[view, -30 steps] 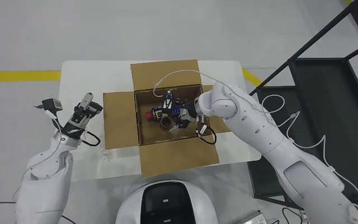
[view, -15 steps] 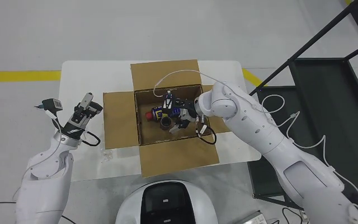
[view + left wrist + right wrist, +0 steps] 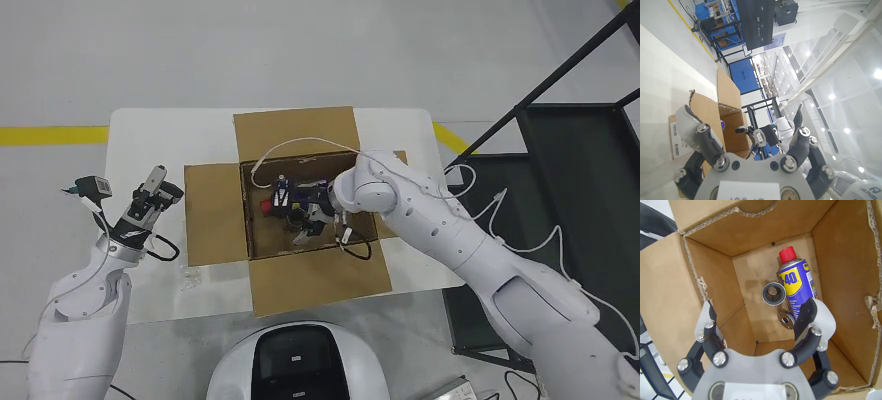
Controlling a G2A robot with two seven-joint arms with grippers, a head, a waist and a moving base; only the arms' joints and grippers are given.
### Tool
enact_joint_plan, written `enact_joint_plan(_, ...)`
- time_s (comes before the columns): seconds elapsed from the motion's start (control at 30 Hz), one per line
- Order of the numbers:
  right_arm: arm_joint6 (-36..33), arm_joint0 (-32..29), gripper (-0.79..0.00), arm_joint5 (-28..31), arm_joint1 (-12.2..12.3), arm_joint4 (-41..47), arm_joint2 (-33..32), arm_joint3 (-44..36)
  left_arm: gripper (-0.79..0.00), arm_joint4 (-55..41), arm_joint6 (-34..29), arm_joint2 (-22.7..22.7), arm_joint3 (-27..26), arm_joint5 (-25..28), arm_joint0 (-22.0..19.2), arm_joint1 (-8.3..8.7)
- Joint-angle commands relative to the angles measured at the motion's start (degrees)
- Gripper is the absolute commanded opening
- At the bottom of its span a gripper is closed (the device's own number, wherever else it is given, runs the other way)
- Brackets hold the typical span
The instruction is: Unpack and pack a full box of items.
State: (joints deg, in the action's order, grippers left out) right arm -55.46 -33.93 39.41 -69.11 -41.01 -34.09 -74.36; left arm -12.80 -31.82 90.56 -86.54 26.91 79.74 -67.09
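You're unpacking; right gripper (image 3: 758, 306) hangs wide inside the box (image 3: 715, 266) by the spray can (image 3: 797, 283); next, probably clamp it. Left gripper (image 3: 742, 113) gapes outside it.

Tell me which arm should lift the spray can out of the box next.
Right: its jaws hang open inside the box, close to the spray can. The left arm is outside the box.
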Motion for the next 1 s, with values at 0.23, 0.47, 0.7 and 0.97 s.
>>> enact_joint_plan(0.23, 4.83, 3.8, 0.0, 1.23, -3.46, -2.45, 4.69, 8.11, 0.0, 0.0, 0.0, 0.0, 0.0, 0.0, 0.0, 0.0)
enact_joint_plan(0.47, 7.12, 5.29, 0.0, 5.69, -5.47, -7.18, 8.2, 12.66, 0.0, 0.0, 0.0, 0.0, 0.0, 0.0, 0.0, 0.0)
enact_joint_plan(0.7, 10.34, 6.23, 0.0, 7.34, -7.21, -8.95, 9.71, 16.47, 0.0, 0.0, 0.0, 0.0, 0.0, 0.0, 0.0, 0.0)
enact_joint_plan(0.97, 10.93, 7.59, 0.0, 8.77, -9.69, -10.19, 11.96, 20.57, 0.0, 0.0, 0.0, 0.0, 0.0, 0.0, 0.0, 0.0)
